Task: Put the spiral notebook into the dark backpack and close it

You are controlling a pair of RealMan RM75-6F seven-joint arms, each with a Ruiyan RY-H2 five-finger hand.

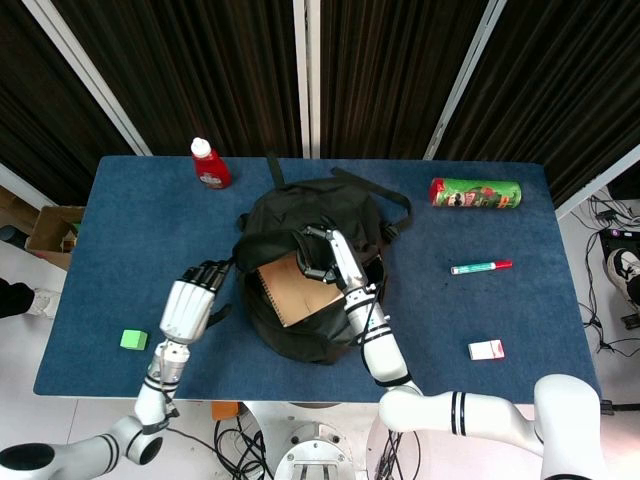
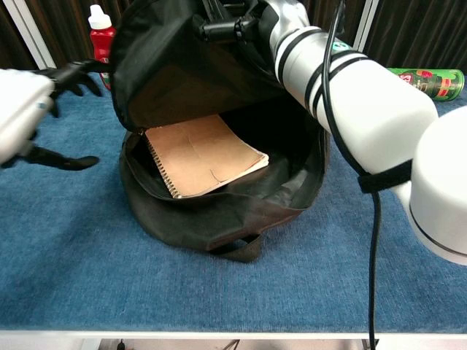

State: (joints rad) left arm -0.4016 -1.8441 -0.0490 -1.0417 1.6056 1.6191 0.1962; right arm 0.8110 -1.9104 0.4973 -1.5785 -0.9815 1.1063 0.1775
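The spiral notebook (image 1: 292,291) (image 2: 204,154), brown-covered with the wire binding on its left edge, lies flat inside the open mouth of the dark backpack (image 1: 330,205) (image 2: 219,226). My right hand (image 1: 322,255) (image 2: 237,25) grips the backpack's upper flap and holds it raised above the notebook. My left hand (image 1: 193,293) (image 2: 29,102) hovers to the left of the bag, fingers spread, holding nothing and touching nothing.
A red bottle (image 1: 210,163) stands at the back left, a green chip can (image 1: 475,192) lies at the back right. A marker (image 1: 481,267) and a small white box (image 1: 486,350) sit right of the bag. A green block (image 1: 133,339) lies near the front left edge.
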